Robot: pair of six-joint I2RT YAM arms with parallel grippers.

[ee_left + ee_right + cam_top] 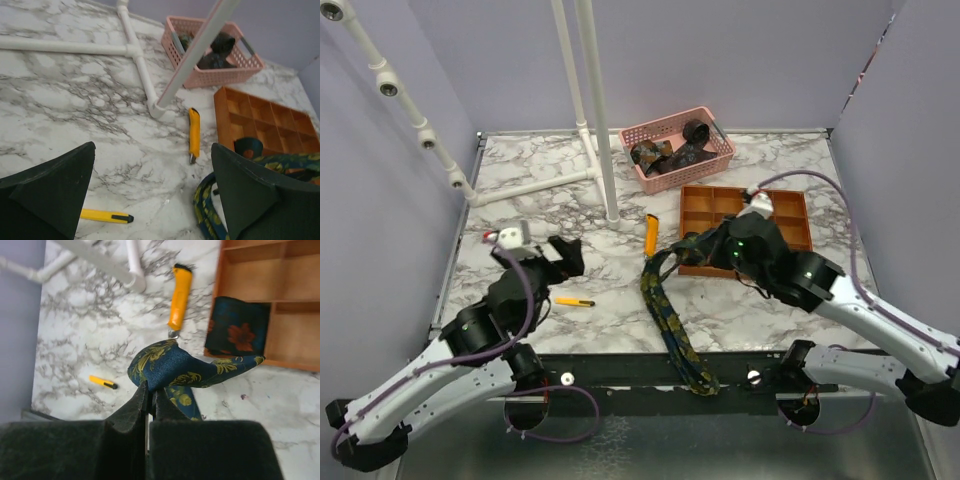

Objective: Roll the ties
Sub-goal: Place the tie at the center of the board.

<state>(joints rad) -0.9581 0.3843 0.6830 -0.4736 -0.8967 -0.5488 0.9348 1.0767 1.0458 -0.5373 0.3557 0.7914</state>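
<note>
A navy tie with yellow-green flowers lies lengthwise on the marble, its lower end hanging over the near table edge. My right gripper is shut on a raised fold of this tie, just left of the orange tray. A dark tie with an orange flower sits in a tray compartment. More dark ties lie in the pink basket. My left gripper hangs open over bare marble, left of the tie, holding nothing.
An orange-yellow utility knife lies between the white pipe stand and the tray. A small yellow cutter lies near my left gripper. Purple walls close in the table on three sides.
</note>
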